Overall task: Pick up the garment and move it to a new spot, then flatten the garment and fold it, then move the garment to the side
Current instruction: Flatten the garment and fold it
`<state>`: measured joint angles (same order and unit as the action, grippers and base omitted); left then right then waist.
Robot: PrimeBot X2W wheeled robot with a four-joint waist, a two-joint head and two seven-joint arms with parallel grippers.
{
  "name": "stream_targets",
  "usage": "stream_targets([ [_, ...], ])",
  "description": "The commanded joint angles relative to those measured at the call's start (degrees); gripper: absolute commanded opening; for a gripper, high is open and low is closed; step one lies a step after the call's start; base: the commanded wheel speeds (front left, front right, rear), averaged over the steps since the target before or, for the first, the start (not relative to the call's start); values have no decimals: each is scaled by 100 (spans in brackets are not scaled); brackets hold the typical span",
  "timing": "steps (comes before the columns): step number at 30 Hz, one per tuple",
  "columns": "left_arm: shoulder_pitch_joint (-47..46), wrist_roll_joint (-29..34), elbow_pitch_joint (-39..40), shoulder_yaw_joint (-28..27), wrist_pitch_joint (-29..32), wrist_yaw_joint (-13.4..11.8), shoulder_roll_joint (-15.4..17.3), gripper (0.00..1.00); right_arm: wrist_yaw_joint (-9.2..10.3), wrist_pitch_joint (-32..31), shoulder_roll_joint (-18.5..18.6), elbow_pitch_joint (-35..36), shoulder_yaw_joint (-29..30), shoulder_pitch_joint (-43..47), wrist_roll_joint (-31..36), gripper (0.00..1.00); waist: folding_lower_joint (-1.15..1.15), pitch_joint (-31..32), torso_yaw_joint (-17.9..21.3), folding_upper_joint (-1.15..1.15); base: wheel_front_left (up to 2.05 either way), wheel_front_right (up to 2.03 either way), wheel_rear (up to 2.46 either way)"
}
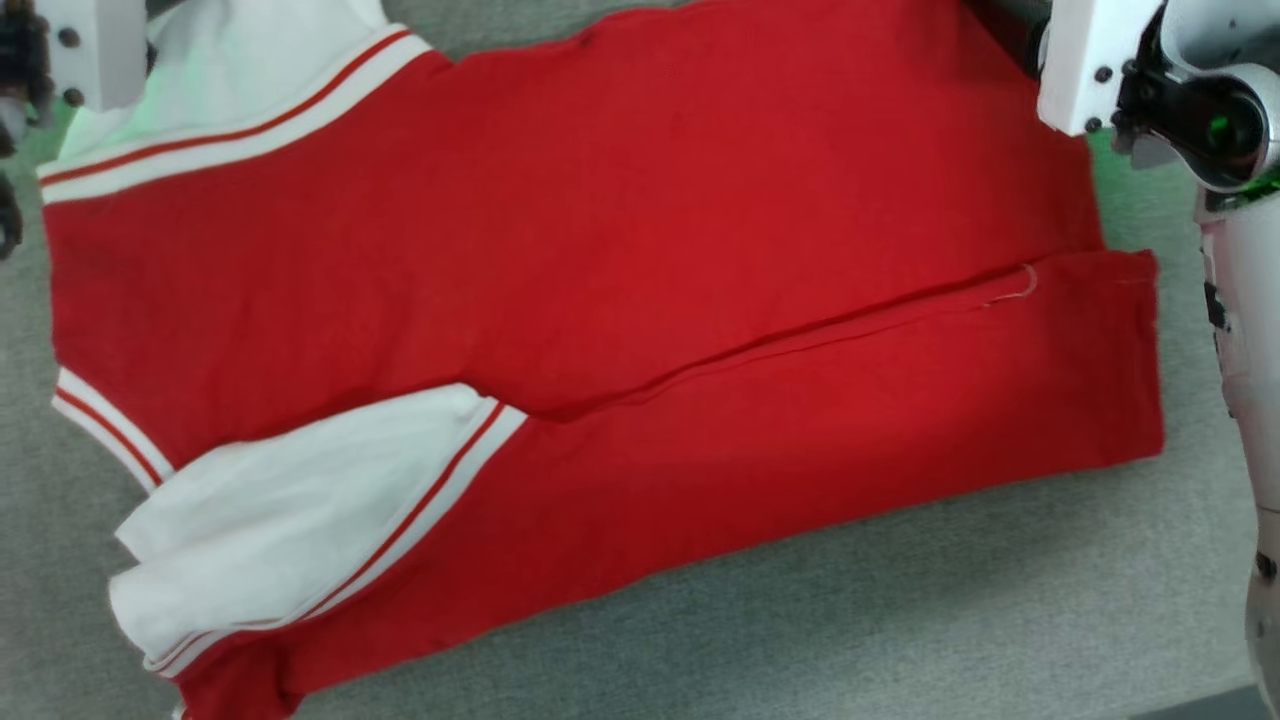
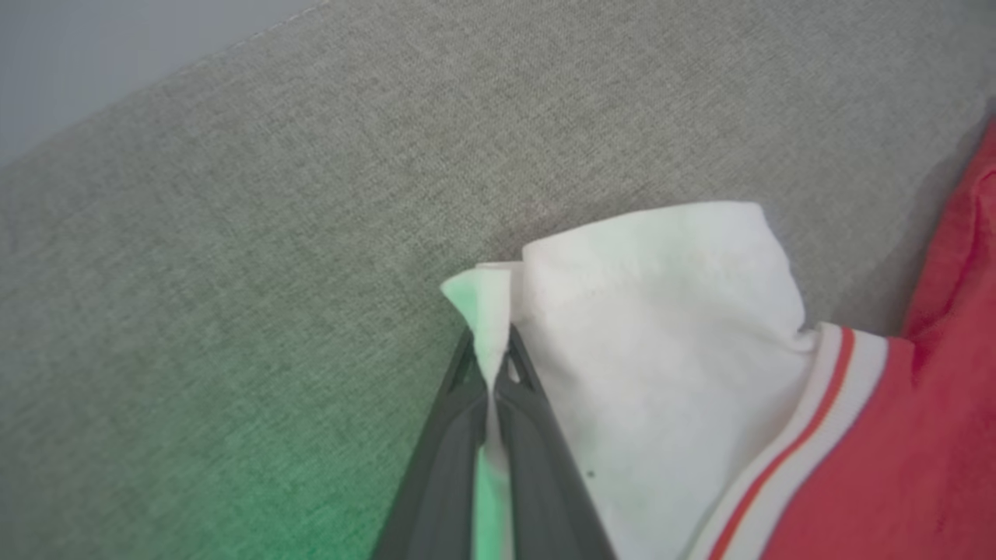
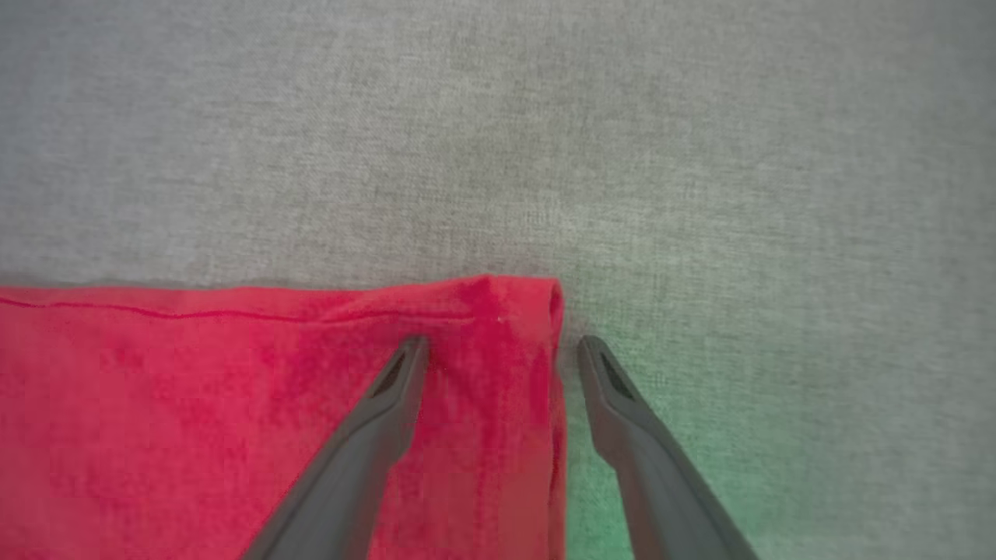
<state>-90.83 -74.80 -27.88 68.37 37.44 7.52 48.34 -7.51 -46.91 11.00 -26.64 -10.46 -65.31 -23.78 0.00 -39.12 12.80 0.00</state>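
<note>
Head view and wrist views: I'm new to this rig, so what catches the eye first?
The red garment sprawls across the grey surface in the head view, a white sleeve showing at lower left. The left gripper has its fingers shut on a white corner; the right gripper holds its fingers open over a red corner.

I see white wrist blocks [image 1: 1075,60] with dark screws [image 1: 1103,74], a pale forearm [image 1: 1245,330], dark grey tapered fingers [image 3: 373,443].

One red garment [image 1: 640,250] on one grey surface [image 1: 900,620]; two robot end effectors, the left end effector [image 2: 490,354] and the right end effector [image 3: 502,346], each with two long dark fingers [image 3: 373,435], four fingers in all
</note>
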Motion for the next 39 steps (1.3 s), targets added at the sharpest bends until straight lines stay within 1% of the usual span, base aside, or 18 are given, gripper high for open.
stream_targets([
  [1,182,-16,-16,192,72,-10,-28,0,4,-5,1,-78,-11,-65,-5,100,0,-72,-79,0,0,0,0],
  [5,128,-93,75,317,8,-10,-45,0,4,-124,-33,-429,-64,-82,36,100,0,-85,-139,0,0,0,0],
  [6,119,-109,90,342,-1,-9,-55,0,4,-144,-50,-488,-74,-84,23,77,0,-83,-153,0,0,0,0],
  [8,117,-148,131,383,-44,-9,-79,0,4,-160,-74,-587,-72,-108,8,0,0,-69,-174,0,0,0,0],
  [10,128,-216,171,399,-164,-7,-115,0,4,-152,-77,-644,-78,-92,20,0,0,-28,-202,0,0,0,0],
  [15,135,-250,255,397,-656,-6,-202,0,5,279,53,-574,-45,-93,99,0,0,197,-335,0,0,0,0],
  [20,246,-391,537,412,-1217,-7,-193,0,5,624,273,-360,-139,121,4,0,0,584,-552,0,0,0,0],
  [23,428,-403,837,441,-1677,-7,-127,0,5,728,491,-93,-270,444,-159,0,0,871,-698,0,0,0,0],
  [27,678,-470,1321,460,-2204,-7,59,0,5,690,850,413,-411,959,-446,0,0,1212,-857,0,0,0,0],
  [30,944,-473,1813,482,-2477,-7,252,0,4,614,1104,849,-407,1407,-645,0,0,1431,-948,0,0,0,0],
  [34,1340,-337,2499,494,-2863,-8,582,0,4,534,1387,1517,-260,2072,-825,0,0,1671,-1067,0,0,0,0],
  [39,1972,-136,3224,501,-3306,-8,988,0,4,371,1622,2319,187,3057,-989,0,0,1855,-1210,0,0,0,0],
])
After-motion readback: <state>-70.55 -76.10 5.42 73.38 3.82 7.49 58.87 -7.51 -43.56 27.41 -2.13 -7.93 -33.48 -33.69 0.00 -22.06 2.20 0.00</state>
